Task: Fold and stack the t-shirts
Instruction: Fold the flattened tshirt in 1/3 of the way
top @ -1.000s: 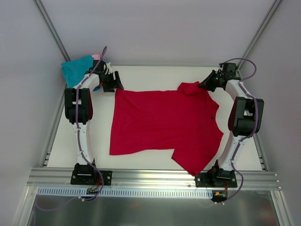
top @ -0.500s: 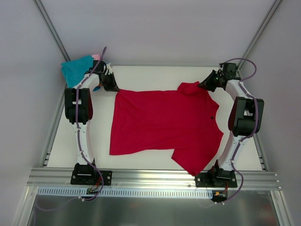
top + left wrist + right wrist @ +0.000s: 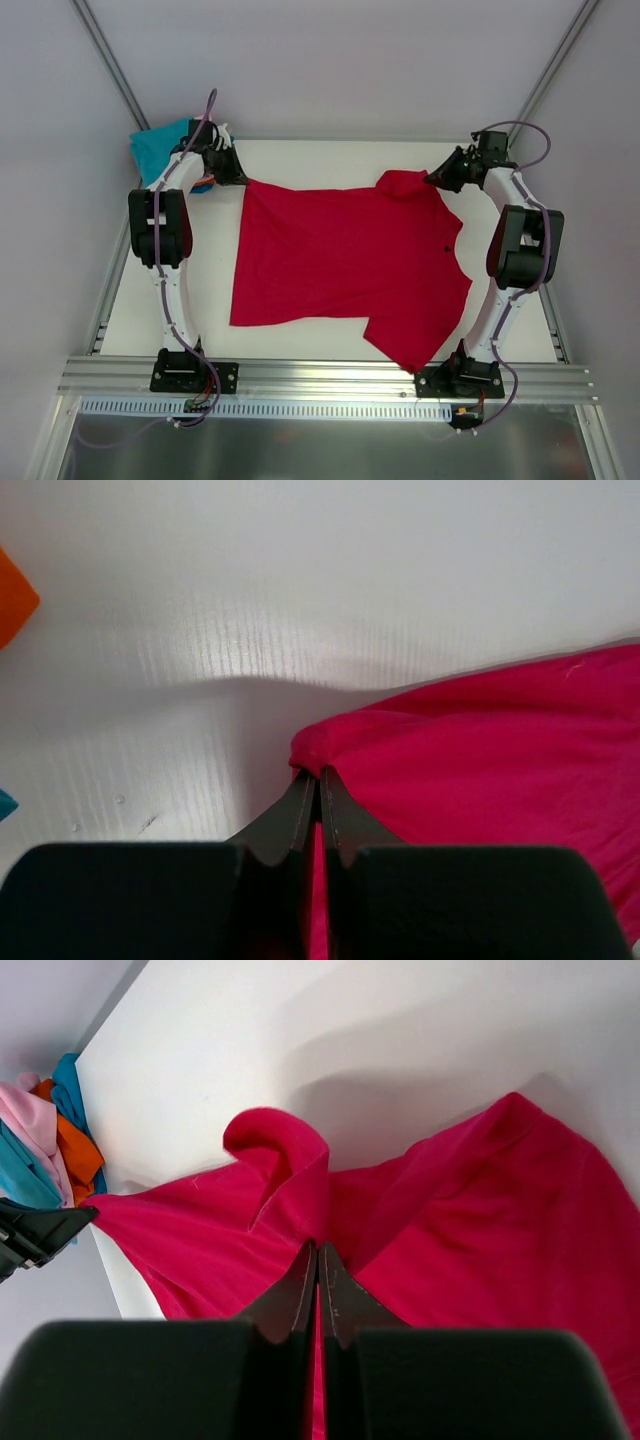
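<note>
The red shirt [image 3: 345, 265] lies spread on the white table [image 3: 320, 160], its long axis running left to right across the middle, hem end towards the left arm and collar end towards the right arm. The left pincer [image 3: 232, 170] is clenched on the far left corner of the cloth; in the left wrist view the jaws are closed with a small bunched fold of red pinched between them. The right pincer [image 3: 437, 180] is clenched on the far right part, near the shoulder, where the fabric rises in a curled lip; the right wrist view shows red cloth caught between its closed jaws too. So each arm holds the far edge at its own end, and the shirt's body stretches from that edge towards the arm bases. One sleeve or corner droops over the near edge of the table just beside the right arm's base.

I judge the coming move to turn on this: both grips sit on the far edge, so a fold would carry that edge towards the near side, across the short axis.

The other shirts [image 3: 165, 148], teal, pink and orange, are heaped at the far left corner, just beside the left pincer.

No brand, label or writing can be read anywhere.
</note>
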You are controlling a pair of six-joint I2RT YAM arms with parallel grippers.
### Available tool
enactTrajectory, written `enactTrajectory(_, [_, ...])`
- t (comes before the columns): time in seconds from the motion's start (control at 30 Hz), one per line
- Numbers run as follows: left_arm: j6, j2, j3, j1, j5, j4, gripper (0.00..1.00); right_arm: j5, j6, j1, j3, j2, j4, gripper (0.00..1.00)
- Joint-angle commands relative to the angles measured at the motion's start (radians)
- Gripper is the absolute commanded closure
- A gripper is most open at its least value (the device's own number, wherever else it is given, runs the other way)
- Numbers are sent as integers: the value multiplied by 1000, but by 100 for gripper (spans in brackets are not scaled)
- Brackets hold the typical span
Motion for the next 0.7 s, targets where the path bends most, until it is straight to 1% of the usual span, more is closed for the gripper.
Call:
enactTrajectory(0.0, [-11, -95, 20, 11, 5, 6, 100, -9, -27, -18, 58, -26, -12, 100])
enactTrajectory(0.17, [-19, -158, -31, 11, 22, 13, 100, -2, -32, -19, 9, -106, -18, 100])
enactTrajectory(0.3, [-26, -213, -88, 11, 28, 26, 100, 6, -59, -19, -22, -172, -90, 99])
enactTrajectory(0.37, [-31, -246, -126, 11, 32, 32, 100, 10, -67, -19, -77, -209, -93, 100])
enactTrajectory(0.47, [-40, -286, -177, 11, 43, 41, 100, 15, -82, -19, -143, -305, -107, 99])
enactTrajectory(0.67, [-57, -365, -289, 8, 57, 66, 100, 46, -117, -21, -239, -437, -186, 100])
